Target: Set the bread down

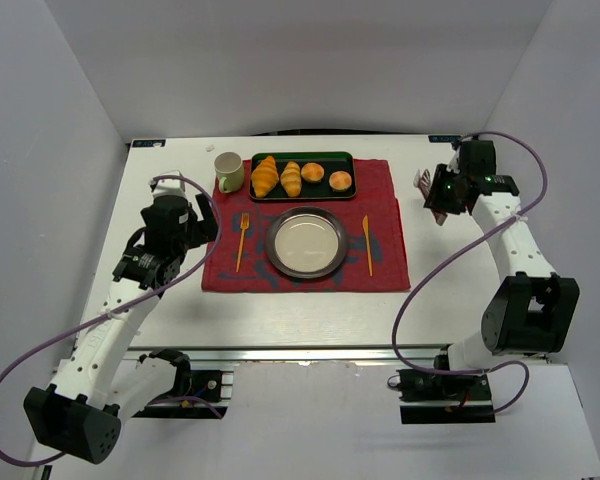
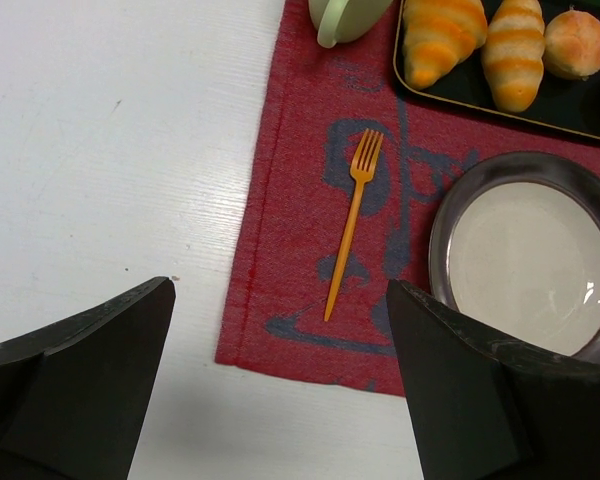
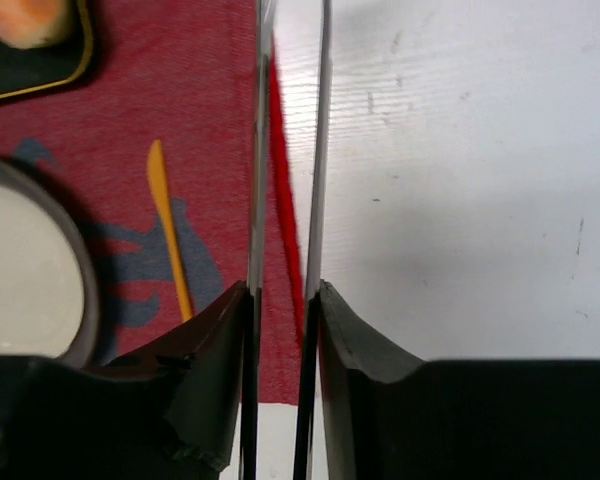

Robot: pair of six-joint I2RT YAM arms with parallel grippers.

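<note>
The bread (image 1: 291,178) is a slim ridged golden roll. It lies on the black tray (image 1: 302,158) between a wider croissant (image 1: 265,175) and two round buns (image 1: 313,172). It also shows at the top of the left wrist view (image 2: 515,50). My left gripper (image 1: 205,225) is open and empty over the red mat's left edge (image 2: 280,380). My right gripper (image 1: 438,192) is shut on metal tongs (image 3: 261,150), whose two thin blades reach forward over the mat's right edge. The right gripper (image 3: 282,300) is well to the right of the tray.
An empty metal plate (image 1: 280,262) sits mid-mat on the red mat (image 1: 380,200), with an orange fork (image 1: 242,240) to its left and an orange knife (image 1: 367,245) to its right. A pale green mug (image 1: 229,171) stands left of the tray.
</note>
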